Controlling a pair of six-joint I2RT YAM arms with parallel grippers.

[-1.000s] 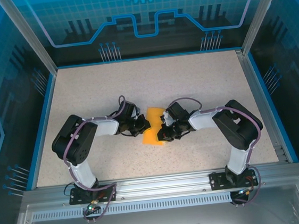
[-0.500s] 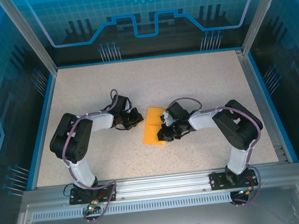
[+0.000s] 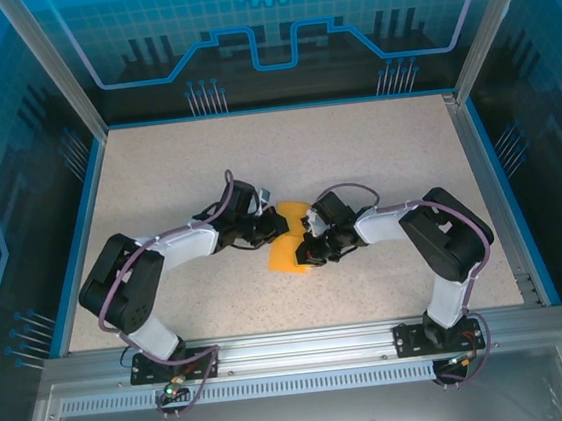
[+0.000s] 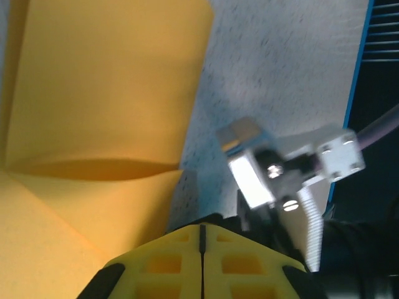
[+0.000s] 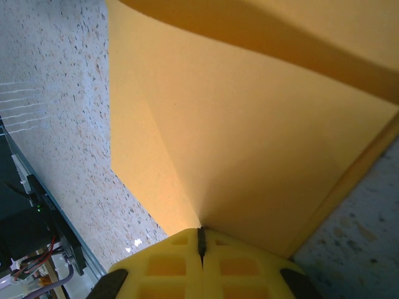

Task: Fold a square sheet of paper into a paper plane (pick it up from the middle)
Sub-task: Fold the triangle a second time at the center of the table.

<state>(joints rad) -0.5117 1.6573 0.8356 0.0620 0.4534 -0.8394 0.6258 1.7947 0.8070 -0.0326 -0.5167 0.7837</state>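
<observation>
The square sheet of paper [image 3: 284, 253] lies folded and partly lifted at the table's middle, bright orange, between both grippers. My right gripper [image 3: 308, 250] is at its right edge. In the right wrist view the yellow jaws [image 5: 201, 235] are shut on the paper [image 5: 249, 137], and a crease runs out from their seam. My left gripper [image 3: 275, 225] is at the paper's upper left edge. In the left wrist view its jaws [image 4: 201, 232] are shut with nothing between them, over bare table just right of the creased paper [image 4: 106, 93].
The speckled table [image 3: 355, 152] has a raised blue rim [image 3: 479, 180] on its sides and an aluminium rail along the near edge. Part of the right arm's wrist [image 4: 262, 168] shows close ahead in the left wrist view.
The left arm drew back to the left from the paper, then reached in again to its upper left edge. The right gripper kept its place on the paper.
</observation>
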